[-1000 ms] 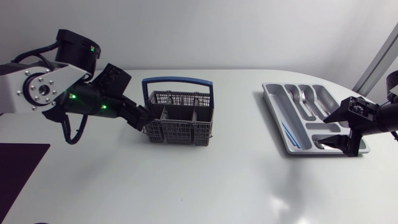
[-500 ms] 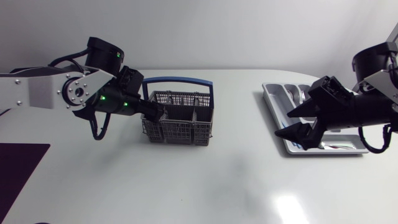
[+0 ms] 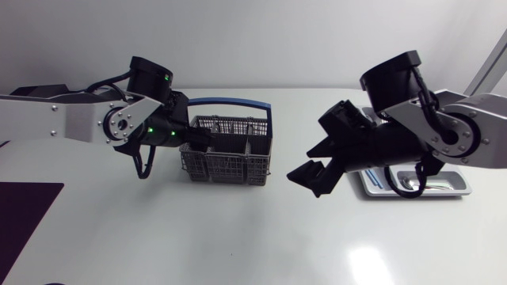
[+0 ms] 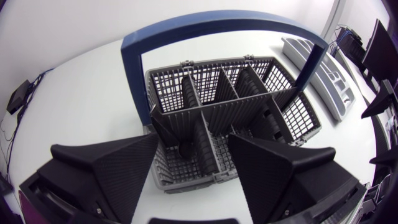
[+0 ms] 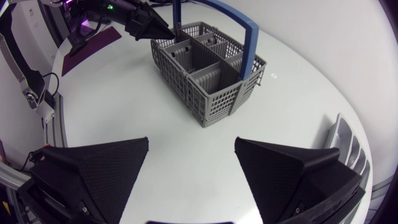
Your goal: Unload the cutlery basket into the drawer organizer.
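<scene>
The grey cutlery basket (image 3: 230, 161) with a blue handle (image 3: 230, 102) stands left of the table's middle. My left gripper (image 3: 201, 144) hangs over its left end, open. In the left wrist view the left gripper (image 4: 193, 146) has its fingers on either side of a divider in the basket (image 4: 249, 102). I make out no cutlery clearly in the compartments. My right gripper (image 3: 309, 178) hovers open and holding nothing between basket and drawer organizer (image 3: 453, 185). The right gripper (image 5: 192, 142) faces the basket (image 5: 205, 74). The right arm hides most of the organizer.
The organizer shows at the table's right edge beyond the basket (image 4: 317, 68) and beside my right gripper (image 5: 346, 142). A dark mat (image 3: 24, 206) lies at the front left corner. Bare white table lies in front of the basket.
My right arm swung left from over the organizer toward the basket. My left gripper moved from the basket's left side to above its left end, and its fingers narrowed a little.
</scene>
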Controlling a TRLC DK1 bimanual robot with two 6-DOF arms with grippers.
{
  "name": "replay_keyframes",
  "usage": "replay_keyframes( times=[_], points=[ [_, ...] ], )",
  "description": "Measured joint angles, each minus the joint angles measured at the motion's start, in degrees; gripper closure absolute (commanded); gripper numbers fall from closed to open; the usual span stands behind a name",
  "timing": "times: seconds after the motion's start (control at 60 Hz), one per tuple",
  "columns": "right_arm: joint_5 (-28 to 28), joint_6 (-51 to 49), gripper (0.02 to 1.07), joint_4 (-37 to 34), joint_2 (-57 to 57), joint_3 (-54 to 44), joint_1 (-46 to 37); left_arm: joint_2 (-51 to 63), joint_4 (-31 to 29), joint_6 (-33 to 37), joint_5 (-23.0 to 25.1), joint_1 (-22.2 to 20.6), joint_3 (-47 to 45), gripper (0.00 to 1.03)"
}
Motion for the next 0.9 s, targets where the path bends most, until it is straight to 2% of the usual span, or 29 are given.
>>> replay_keyframes(
  times=[0.433, 0.9],
  points=[
    [0.2, 1.4, 0.07, 2.7, 1.4, -1.8, 1.0, 3.5, 3.7, -1.9, -4.7, -0.3, 1.5, 0.39],
    [0.2, 1.4, 0.07, 3.3, 1.4, -5.1, 1.0, 7.0, 4.1, -2.1, -5.8, -0.3, 3.3, 0.39]
  ],
)
